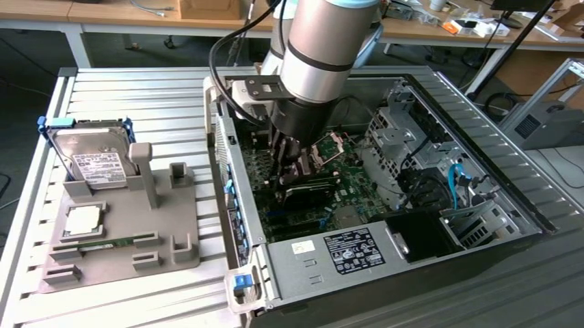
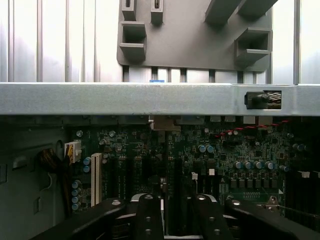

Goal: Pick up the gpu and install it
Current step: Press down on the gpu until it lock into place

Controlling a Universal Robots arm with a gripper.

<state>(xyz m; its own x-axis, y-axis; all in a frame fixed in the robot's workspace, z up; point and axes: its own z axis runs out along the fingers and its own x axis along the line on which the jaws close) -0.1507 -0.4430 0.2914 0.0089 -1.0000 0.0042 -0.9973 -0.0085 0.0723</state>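
Dark gpu [image 2: 163,165] stands upright between fingers [image 2: 148,220]

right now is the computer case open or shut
Open: the computer case has no side cover, and the motherboard inside lies bare.

Matt grey plastic holder [image 1: 128,236], bare metal case [image 1: 301,270], ribbed metal table [image 1: 137,89].

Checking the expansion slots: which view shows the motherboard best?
The wrist view: it faces the motherboard squarely, slots plain. The exterior view shows it obliquely, partly behind the arm.
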